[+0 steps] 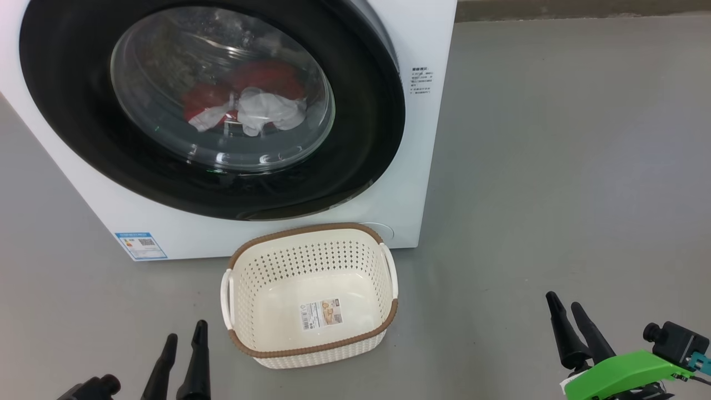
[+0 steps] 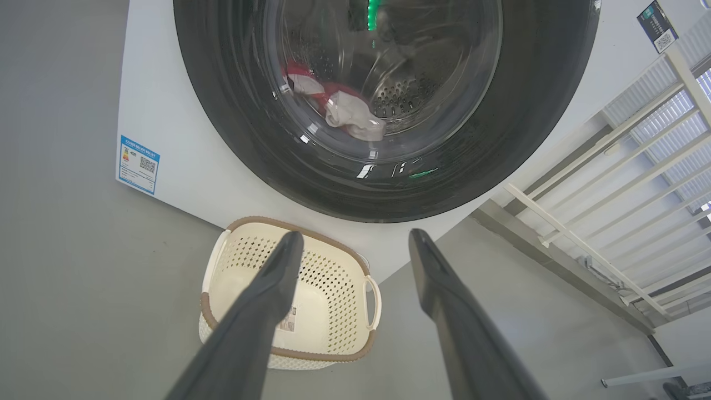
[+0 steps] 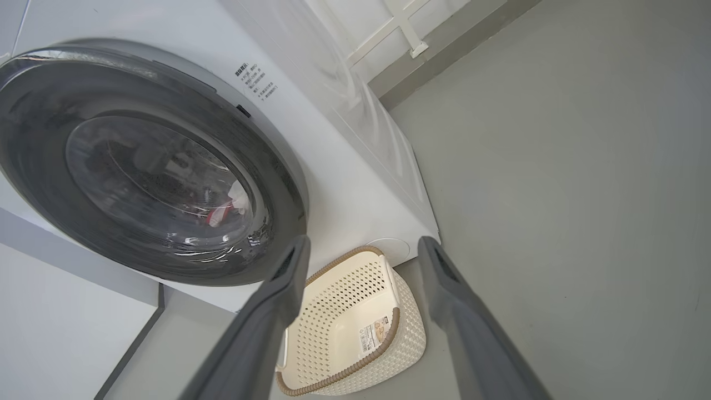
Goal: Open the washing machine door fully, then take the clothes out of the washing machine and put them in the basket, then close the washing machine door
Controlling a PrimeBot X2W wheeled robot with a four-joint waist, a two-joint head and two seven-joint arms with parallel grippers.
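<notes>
Your left gripper hangs at the near left with its two dark fingers spread wide and gripping nothing. Your right gripper does the same at the near right, under a green wrist part. Both hover above the grey floor, well apart from the machine.

Ahead of you, the white washing machine stands at the far left. The washing machine door lies against its front, and its wide black rim looks shut from here. Through the bulging glass, the clothes lie in a red and white heap low in the steel drum.

The basket sits on the floor just beside the machine's base, below the lower right of the door and between your two grippers. It stands upright, with a paper label on its bottom. A small blue label marks the machine's lower left front corner.

In the left wrist view, the left gripper points at the door's lower rim. One finger crosses the basket, the clothes show behind the glass, and a white railing runs off to the right. In the right wrist view, the right gripper frames the basket at the machine's front corner, with the door on the left.
</notes>
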